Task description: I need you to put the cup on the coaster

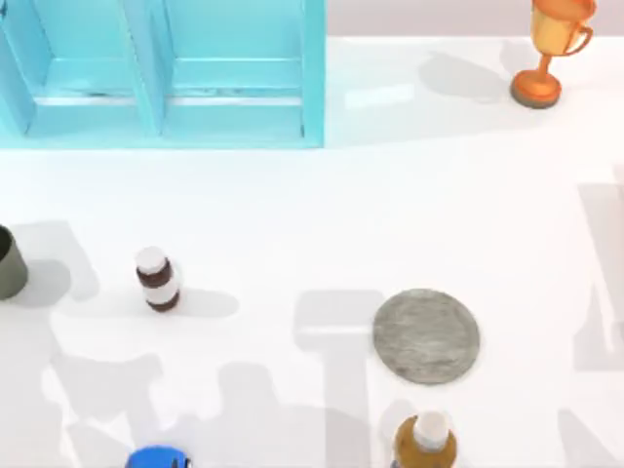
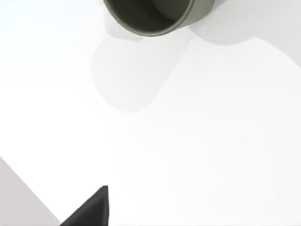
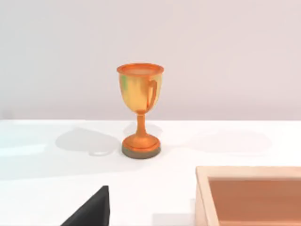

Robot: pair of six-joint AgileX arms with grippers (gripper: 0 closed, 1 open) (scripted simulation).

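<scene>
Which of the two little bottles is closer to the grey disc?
The amber bottle just below the coaster; the brown bottle stands far left.

A blue shelf unit (image 1: pixel 166 73) stands at the table's far left. Well to its right stands an orange trophy (image 1: pixel 548 49). Nearer than the shelf stand a small brown bottle (image 1: pixel 156 279), an amber bottle (image 1: pixel 425 444) and a blue object (image 1: pixel 158 458). A wooden box (image 3: pixel 249 195) lies near the trophy.
</scene>
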